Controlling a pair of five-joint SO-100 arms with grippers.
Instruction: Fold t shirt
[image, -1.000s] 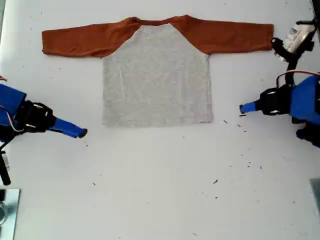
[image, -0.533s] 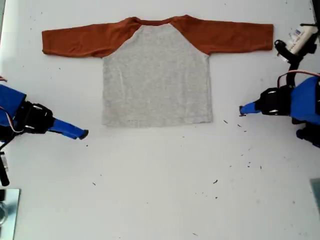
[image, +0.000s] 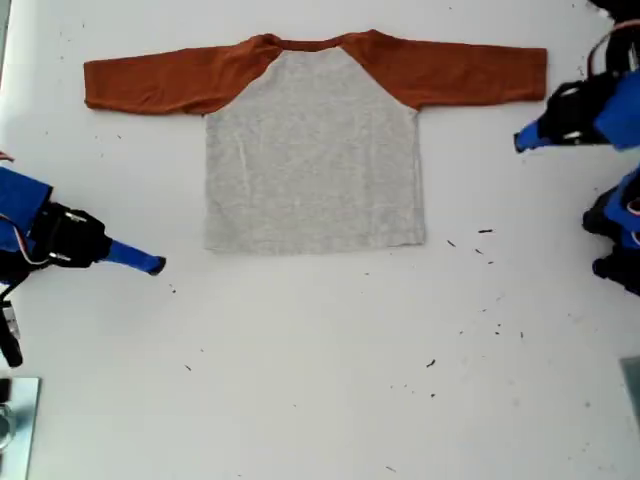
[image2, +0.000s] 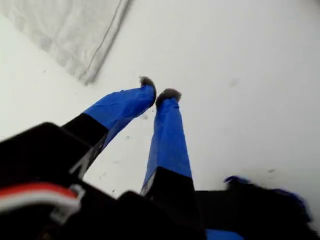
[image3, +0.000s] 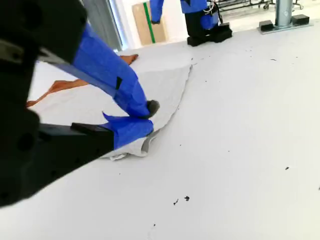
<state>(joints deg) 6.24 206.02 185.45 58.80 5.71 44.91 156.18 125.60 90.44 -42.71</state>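
The t shirt (image: 315, 160) lies flat on the white table with its grey body in the middle and both rust-orange sleeves spread sideways. My first gripper (image: 155, 265) is at the exterior view's left, a short way from the shirt's lower hem corner (image2: 85, 75). Its blue fingers (image2: 159, 90) are shut with nothing between them. My second gripper (image: 520, 140) is at the exterior view's right, just below the end of the sleeve and off the cloth. It is shut and empty (image3: 147, 117), and the grey body (image3: 165, 85) lies beyond it.
Small dark specks (image: 485, 232) dot the table by the exterior view's right. A metal object (image: 15, 420) sits at the exterior view's lower left corner. The first arm's base (image3: 202, 20) and a cardboard panel (image3: 147, 22) stand beyond the table.
My second gripper has moved from beside the shirt's lower hem up toward the sleeve end in the exterior view. My first gripper has drawn back slightly. The shirt has not moved.
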